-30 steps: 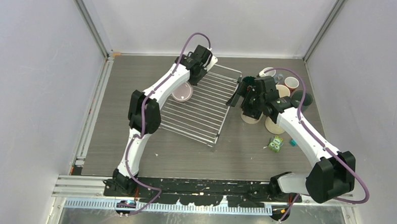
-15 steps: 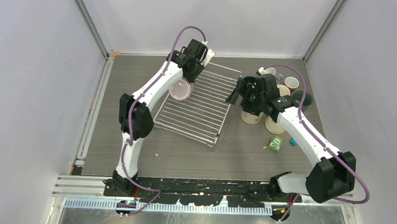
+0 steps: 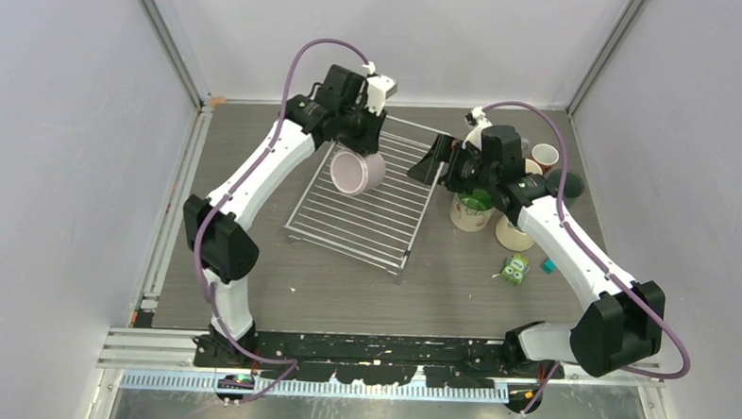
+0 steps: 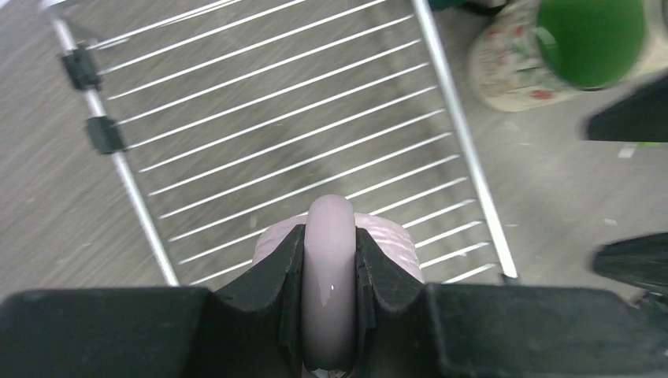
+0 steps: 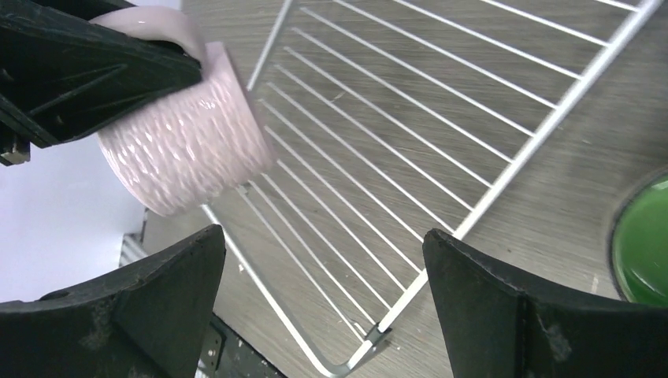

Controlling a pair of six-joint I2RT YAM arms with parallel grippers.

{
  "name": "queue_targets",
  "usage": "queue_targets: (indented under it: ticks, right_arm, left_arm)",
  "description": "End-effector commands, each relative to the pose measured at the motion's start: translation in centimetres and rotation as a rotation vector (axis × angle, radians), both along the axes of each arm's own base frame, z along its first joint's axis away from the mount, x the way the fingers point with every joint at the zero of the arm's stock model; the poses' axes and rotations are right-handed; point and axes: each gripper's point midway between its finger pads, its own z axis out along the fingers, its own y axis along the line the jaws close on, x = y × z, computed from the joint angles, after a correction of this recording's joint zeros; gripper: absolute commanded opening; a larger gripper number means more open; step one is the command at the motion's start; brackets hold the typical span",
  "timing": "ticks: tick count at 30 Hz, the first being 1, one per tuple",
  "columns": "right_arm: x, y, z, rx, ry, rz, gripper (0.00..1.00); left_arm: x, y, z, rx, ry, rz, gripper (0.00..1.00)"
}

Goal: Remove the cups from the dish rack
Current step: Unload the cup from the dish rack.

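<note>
A mauve textured cup (image 3: 356,172) hangs tipped on its side above the far part of the dish rack (image 3: 367,223). My left gripper (image 3: 351,144) is shut on its handle. In the left wrist view the handle (image 4: 329,236) sits pinched between the jaws of that gripper (image 4: 329,272), with the bare rack (image 4: 276,118) below. My right gripper (image 3: 437,165) stands open over the rack's right edge. Seen from the right wrist, its gripper (image 5: 323,283) holds nothing, the mauve cup (image 5: 189,142) is at upper left and the rack (image 5: 473,118) lies beneath.
Other cups stand on the table right of the rack: a floral one with a green inside (image 3: 471,210), a cream one (image 3: 513,235), a salmon one (image 3: 544,158) and a dark teal one (image 3: 568,187). A small green toy (image 3: 515,269) lies nearer the front.
The left arm has lifted the mauve cup off the rack and tipped it on its side. The right gripper has risen and swung left, away from the floral cup toward the rack's edge.
</note>
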Motion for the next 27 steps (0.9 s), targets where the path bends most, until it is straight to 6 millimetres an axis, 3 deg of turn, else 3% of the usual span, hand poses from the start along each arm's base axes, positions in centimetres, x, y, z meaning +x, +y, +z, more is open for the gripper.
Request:
queue_targets:
  ticks: [1, 7, 21, 27]
  right_arm:
    - [-0.2, 2.6, 5.3, 0.119, -0.176, 0.181, 1.00]
    - [-2.0, 3.6, 9.0, 0.253, -0.228, 0.282, 1.00]
    - [-6.0, 4.4, 12.0, 0.394, -0.228, 0.410, 1.00]
    - [-8.5, 4.6, 14.3, 0.477, -0.245, 0.485, 1.00]
  left_arm:
    - [-3.2, -3.5, 8.7, -0.332, -0.072, -0.134, 0.00]
    - [-5.9, -4.9, 11.4, -0.482, -0.043, -0.228, 0.00]
    - [-10.0, -6.6, 17.1, -0.753, -0.039, -0.416, 0.00]
    - [-11.8, -6.9, 18.2, -0.836, -0.029, -0.518, 0.00]
